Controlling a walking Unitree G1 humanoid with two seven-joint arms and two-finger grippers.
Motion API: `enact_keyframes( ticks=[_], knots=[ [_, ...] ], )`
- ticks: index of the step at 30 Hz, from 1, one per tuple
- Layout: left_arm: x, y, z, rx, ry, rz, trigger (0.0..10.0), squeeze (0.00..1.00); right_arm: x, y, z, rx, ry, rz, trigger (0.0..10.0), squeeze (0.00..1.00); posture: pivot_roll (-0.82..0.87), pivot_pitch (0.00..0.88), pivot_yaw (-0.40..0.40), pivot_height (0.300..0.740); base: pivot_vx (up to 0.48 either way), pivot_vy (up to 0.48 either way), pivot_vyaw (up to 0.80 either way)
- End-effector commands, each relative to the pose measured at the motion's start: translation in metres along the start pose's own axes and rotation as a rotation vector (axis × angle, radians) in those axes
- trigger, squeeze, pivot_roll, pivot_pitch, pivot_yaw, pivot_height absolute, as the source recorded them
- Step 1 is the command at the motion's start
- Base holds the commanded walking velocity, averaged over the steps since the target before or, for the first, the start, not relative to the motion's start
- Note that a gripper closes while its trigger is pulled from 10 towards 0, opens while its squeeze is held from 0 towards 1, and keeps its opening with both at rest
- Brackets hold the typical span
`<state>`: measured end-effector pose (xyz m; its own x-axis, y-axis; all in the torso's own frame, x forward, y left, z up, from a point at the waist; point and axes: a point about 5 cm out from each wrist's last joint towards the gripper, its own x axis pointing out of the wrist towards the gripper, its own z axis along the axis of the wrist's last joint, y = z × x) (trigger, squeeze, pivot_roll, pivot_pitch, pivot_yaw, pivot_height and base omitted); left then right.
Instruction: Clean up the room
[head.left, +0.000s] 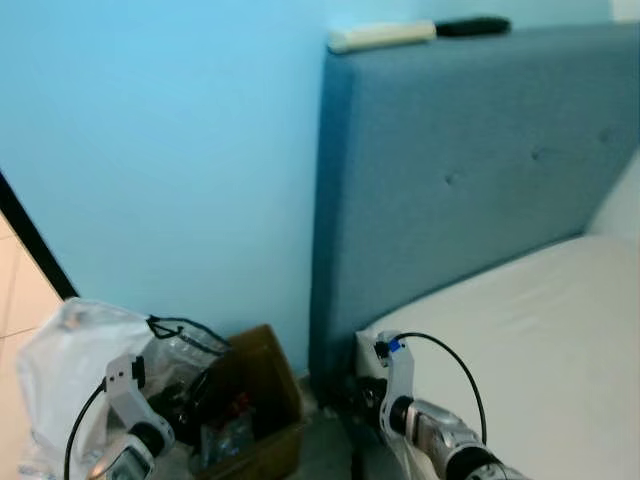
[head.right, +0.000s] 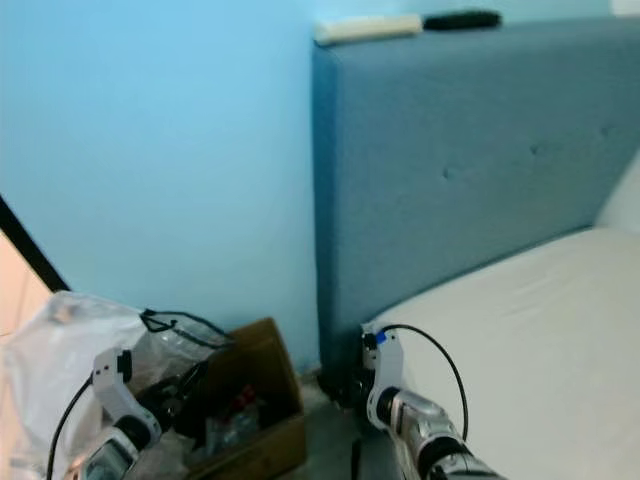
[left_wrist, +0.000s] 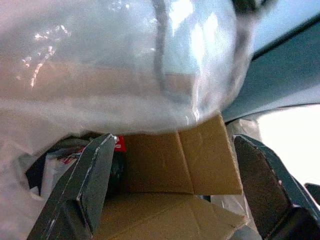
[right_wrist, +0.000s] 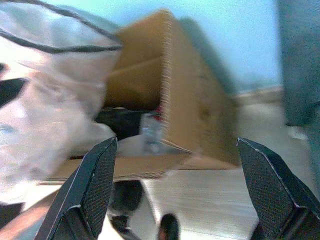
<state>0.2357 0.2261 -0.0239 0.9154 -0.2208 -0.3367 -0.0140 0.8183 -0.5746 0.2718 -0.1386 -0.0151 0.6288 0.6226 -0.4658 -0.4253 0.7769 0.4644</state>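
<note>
1. A brown cardboard box (head.left: 262, 400) sits on the floor in the corner, at about 7 o'clock in the head view, against the pale blue wall (head.left: 160, 150) and just beside the foot of the blue upholstered headboard (head.left: 470, 170).
2. The box is open at the top; inside it are dark items and something with a red patch, too small and blurred to name.
3. A clear plastic bag (head.left: 70, 370) with a black drawstring leans against the box at its 9 o'clock side, and its film drapes over the box's rim.
4. The left hand (left_wrist: 175, 195) is held low by the bag, its two black fingers (left_wrist: 87, 185) spread wide and holding nothing; through the gap I see the box's inner cardboard wall with the bag's film above it.
5. The right hand (right_wrist: 175, 195) is low at the bed's corner, at about 5 o'clock, fingers (right_wrist: 87, 190) also spread wide and empty, facing the box's outer side and the floor (right_wrist: 210, 200).
6. The white mattress (head.left: 540, 340) fills the 4 o'clock area.
7. On top of the headboard, near 12 o'clock, lie a white flat object (head.left: 382, 36) and a black one (head.left: 472, 26) end to end; I cannot tell what they are.
</note>
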Motion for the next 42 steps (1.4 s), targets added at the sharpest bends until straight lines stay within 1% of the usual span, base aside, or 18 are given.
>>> enact_keyframes(
  ticks=[1,2,4,5,7,8,10,13,15,18,21,22,23,26,28,29,32,42],
  knots=[
    [-0.001,0.000,-0.004,0.009,0.017,0.010,10.0,0.00,-0.001,0.000,-0.004,-0.004,0.023,0.011,10.0,0.00,-0.04,0.000,-0.014,0.636,0.000,0.000,0.00],
    [-0.002,0.001,-0.008,0.016,0.035,0.026,10.0,0.00,0.000,0.003,-0.003,-0.006,0.021,0.041,10.0,0.00,-0.04,0.000,-0.013,0.641,0.000,0.000,0.00],
    [-0.005,0.005,-0.016,0.037,0.079,0.070,10.0,0.00,-0.002,-0.001,-0.004,-0.018,0.029,0.001,10.0,0.00,-0.04,0.000,-0.012,0.651,0.000,0.000,0.00],
    [-0.005,0.005,-0.016,0.037,0.079,0.070,10.0,0.00,-0.002,-0.001,-0.004,-0.018,0.029,0.001,10.0,0.00,-0.04,0.000,-0.012,0.651,0.000,0.000,0.00],
    [-0.007,0.007,-0.020,0.049,0.101,0.090,10.0,0.00,-0.007,-0.011,-0.011,-0.040,0.072,-0.115,10.0,0.00,-0.05,0.000,-0.013,0.661,0.000,0.000,0.00],
    [-0.007,0.007,-0.020,0.049,0.101,0.090,10.0,0.00,-0.007,-0.011,-0.011,-0.040,0.072,-0.115,10.0,0.00,-0.05,0.000,-0.013,0.661,0.000,0.000,0.00],
    [-0.007,0.008,-0.022,0.051,0.108,0.098,10.0,0.00,-0.012,-0.017,-0.016,-0.053,0.100,-0.174,10.0,0.00,-0.05,0.000,-0.013,0.671,0.000,0.000,0.00],
    [-0.011,0.011,-0.029,0.052,0.136,0.127,10.0,0.00,-0.025,-0.032,-0.033,-0.052,0.173,-0.350,10.0,0.00,-0.05,0.000,-0.015,0.686,0.000,0.000,0.00],
    [-0.011,0.011,-0.029,0.052,0.136,0.127,10.0,0.00,-0.025,-0.032,-0.033,-0.052,0.173,-0.350,10.0,0.00,-0.05,0.000,-0.015,0.686,0.000,0.000,0.00],
    [-0.018,0.014,-0.042,0.049,0.193,0.169,10.0,0.00,-0.041,-0.045,-0.050,-0.022,0.225,-0.509,10.0,0.00,-0.05,0.000,-0.018,0.701,0.000,0.000,0.00],
    [-0.020,0.015,-0.046,0.044,0.213,0.183,10.0,0.00,-0.045,-0.047,-0.054,-0.020,0.240,-0.547,10.0,0.00,-0.05,0.000,-0.019,0.706,0.000,0.000,0.00],
    [-0.024,0.016,-0.057,0.022,0.257,0.228,10.0,0.00,-0.054,-0.052,-0.066,-0.015,0.279,-0.633,10.0,0.00,-0.05,0.000,-0.023,0.706,-0.304,0.000,0.00],
    [-0.026,0.017,-0.061,0.015,0.272,0.245,10.0,0.00,-0.057,-0.053,-0.070,-0.017,0.296,-0.660,10.0,0.00,-0.05,0.000,-0.023,0.706,-0.304,0.000,0.00],
    [-0.028,0.018,-0.065,0.010,0.285,0.266,10.0,0.00,-0.059,-0.053,-0.075,-0.015,0.314,-0.679,10.0,0.00,-0.05,0.000,-0.024,0.706,-0.334,0.000,0.00],
    [-0.030,0.018,-0.070,-0.004,0.299,0.295,10.0,0.00,-0.063,-0.053,-0.083,-0.009,0.339,-0.703,10.0,0.00,-0.05,0.000,-0.027,0.706,-0.360,0.000,0.00],
    [-0.030,0.018,-0.070,-0.004,0.299,0.295,10.0,0.00,-0.063,-0.053,-0.083,-0.009,0.339,-0.703,10.0,0.00,-0.05,0.000,-0.027,0.706,-0.364,0.000,0.00],
    [-0.034,0.019,-0.076,-0.010,0.323,0.315,10.0,0.00,-0.069,-0.052,-0.094,-0.001,0.372,-0.729,10.0,0.00,-0.05,0.000,-0.030,0.706,-0.364,0.000,0.00],
    [-0.042,0.020,-0.088,-0.012,0.374,0.346,10.0,0.00,-0.077,-0.050,-0.112,0.004,0.424,-0.765,10.0,0.00,-0.05,0.000,-0.029,0.706,-0.402,0.000,0.00]
  ],
)
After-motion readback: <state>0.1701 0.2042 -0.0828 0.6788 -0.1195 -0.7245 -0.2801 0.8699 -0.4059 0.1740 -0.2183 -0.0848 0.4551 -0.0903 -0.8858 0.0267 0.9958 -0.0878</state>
